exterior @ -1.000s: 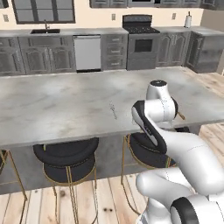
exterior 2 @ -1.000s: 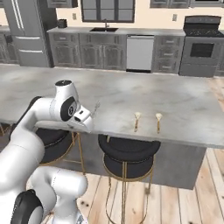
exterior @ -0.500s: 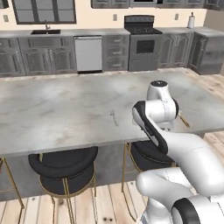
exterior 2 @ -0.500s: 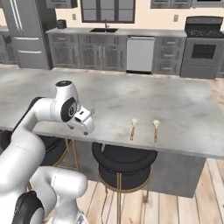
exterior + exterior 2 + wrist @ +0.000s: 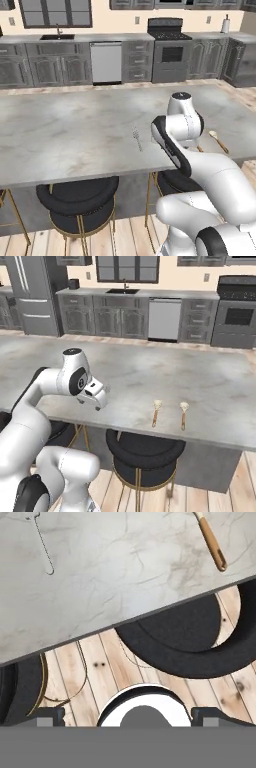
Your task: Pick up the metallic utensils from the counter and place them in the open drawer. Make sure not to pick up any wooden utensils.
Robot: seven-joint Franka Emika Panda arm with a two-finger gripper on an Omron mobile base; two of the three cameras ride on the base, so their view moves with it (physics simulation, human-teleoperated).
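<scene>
Looking from the left base view, the fork lies on the counter near its near edge, just left of the robot's arm. A wooden utensil rests on the right side of the counter, partly behind the arm. A black round stool stands under the near edge, below and left of the fork. Cabinets, a dishwasher and a stove line the far wall.

From the right base view, the pincer hangs over the near edge of the counter, holding nothing. Two wooden utensils lie side by side to its right, heads pointing far, well apart from it. A stool sits below them.

In the hand view, the two finger tips stand wide apart at the bottom corners with nothing between them. The fork lies at upper left on the counter, a wooden handle at upper right. Below the counter edge show the plank floor and the dark stool seat.
</scene>
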